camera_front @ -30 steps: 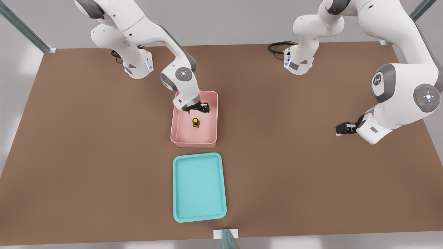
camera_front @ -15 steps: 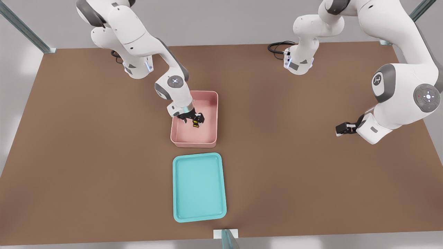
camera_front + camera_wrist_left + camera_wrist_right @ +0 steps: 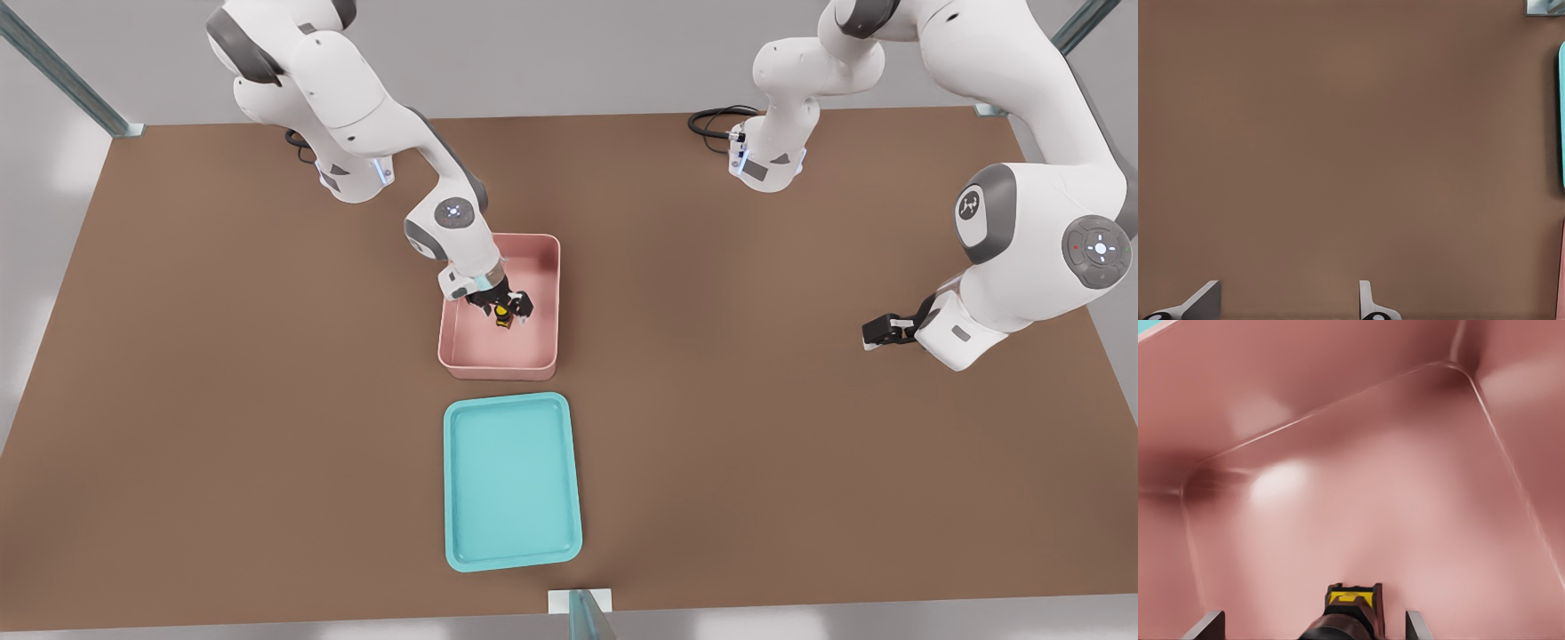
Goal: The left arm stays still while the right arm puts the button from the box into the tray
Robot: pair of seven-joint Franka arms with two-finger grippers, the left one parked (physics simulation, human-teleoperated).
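One turquoise tray [image 3: 512, 481] lay nearest the front view's camera on the brown counter [image 3: 222, 373], its floor bare. Just beyond it stood the pink box [image 3: 463, 351]. Inside the box the right arm's end effector [image 3: 504, 308] hung low, its fingers [image 3: 1207, 627] apart on either side of the yellow-capped button [image 3: 503, 316], which sat on the box floor.

Yellow-capped button [image 3: 503, 314] stands inside pink box [image 3: 462, 356]; turquoise tray [image 3: 511, 556] lies near
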